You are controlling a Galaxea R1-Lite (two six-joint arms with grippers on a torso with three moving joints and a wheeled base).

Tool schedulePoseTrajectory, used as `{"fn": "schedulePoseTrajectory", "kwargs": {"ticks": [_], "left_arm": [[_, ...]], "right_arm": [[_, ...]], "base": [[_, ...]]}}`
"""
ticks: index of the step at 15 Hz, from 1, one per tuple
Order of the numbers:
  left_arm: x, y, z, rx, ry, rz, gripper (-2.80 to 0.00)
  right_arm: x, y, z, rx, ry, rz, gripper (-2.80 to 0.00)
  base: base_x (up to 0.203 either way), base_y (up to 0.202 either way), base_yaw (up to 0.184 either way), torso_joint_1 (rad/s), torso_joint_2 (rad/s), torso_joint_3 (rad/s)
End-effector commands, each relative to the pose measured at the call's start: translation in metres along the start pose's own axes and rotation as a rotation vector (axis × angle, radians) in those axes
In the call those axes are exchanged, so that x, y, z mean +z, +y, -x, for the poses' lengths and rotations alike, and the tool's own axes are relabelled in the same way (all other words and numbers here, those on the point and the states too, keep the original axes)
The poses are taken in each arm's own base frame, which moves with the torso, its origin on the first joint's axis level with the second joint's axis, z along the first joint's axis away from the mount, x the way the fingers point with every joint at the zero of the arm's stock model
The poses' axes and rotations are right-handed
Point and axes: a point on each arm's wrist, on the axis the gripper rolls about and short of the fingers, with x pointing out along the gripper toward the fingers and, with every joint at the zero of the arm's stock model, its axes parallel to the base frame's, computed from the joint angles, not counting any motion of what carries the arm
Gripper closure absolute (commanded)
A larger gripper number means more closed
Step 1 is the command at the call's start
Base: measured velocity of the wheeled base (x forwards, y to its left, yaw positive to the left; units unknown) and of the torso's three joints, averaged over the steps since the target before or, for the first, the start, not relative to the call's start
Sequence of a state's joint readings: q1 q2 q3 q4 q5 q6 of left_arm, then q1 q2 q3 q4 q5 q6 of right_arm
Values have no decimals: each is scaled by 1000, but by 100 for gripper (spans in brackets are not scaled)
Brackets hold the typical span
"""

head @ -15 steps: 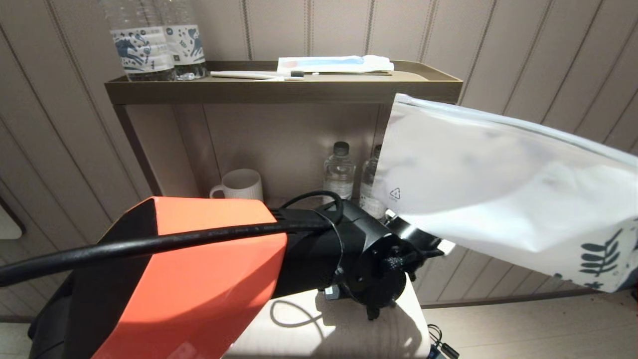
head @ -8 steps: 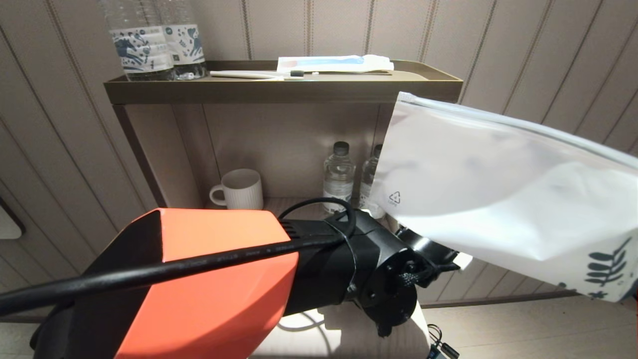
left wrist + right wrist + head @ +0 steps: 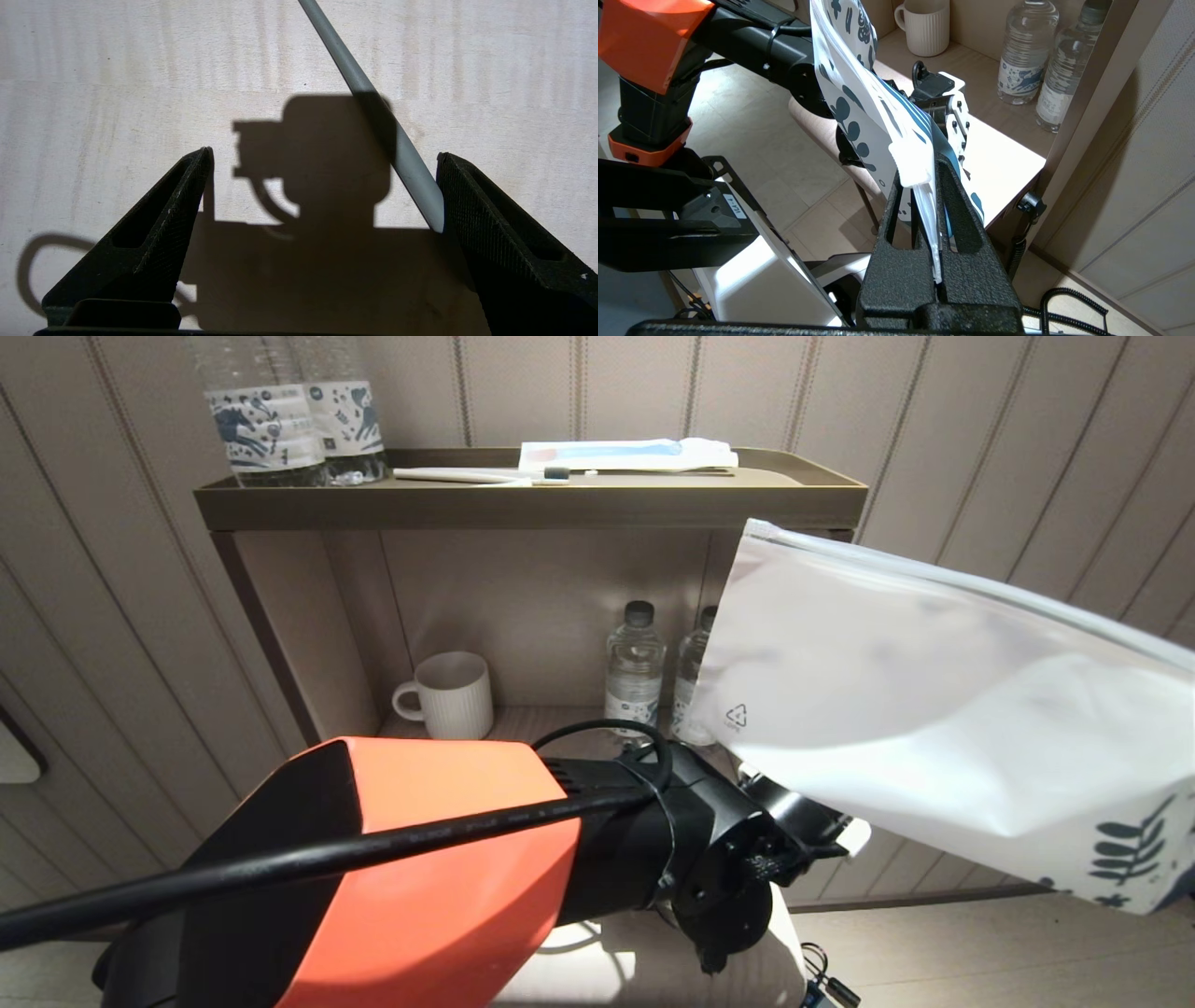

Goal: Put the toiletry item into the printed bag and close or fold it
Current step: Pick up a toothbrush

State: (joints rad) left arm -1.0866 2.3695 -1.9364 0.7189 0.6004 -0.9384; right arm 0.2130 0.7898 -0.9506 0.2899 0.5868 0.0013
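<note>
- Your printed bag (image 3: 934, 709) runs off the head view's right edge, pinched in the right gripper (image 3: 934, 179).
- Your left gripper (image 3: 324, 186) gapes wide around the toothbrush (image 3: 373, 126) handle; its head is cut off.

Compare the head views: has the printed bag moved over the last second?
Yes, slightly. The printed bag, clamped in the right pincer, has sunk: its top corner now sits further below the shelf's front edge.
</note>
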Motion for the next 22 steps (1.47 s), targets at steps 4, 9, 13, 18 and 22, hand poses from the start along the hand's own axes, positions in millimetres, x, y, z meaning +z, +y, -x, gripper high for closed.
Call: {"fn": "schedulePoseTrajectory", "kwargs": {"ticks": [4,9,13,18,22], "left_arm": [[3,14,11,59,34,10,-280],[12,27,9,85,37,37,-280],[23,24,5,57,17,49,-280],[14,15,-8,46,14,24,-280],[13,16,-8,57,23,15,0]], "right_arm": [[-3,1,1,6,4,-3,0],[-4,1,2,10,5,-3,0],[-4,1,1,10,5,-3,0],[-4,1,1,10,8,-5,0],[-6,1,1,10,11,-8,0]], "base": [[0,0,0,0,0,0],[0,0,0,0,0,0],[0,0,0,0,0,0],[0,0,0,0,0,0],[0,0,0,0,0,0]]}}
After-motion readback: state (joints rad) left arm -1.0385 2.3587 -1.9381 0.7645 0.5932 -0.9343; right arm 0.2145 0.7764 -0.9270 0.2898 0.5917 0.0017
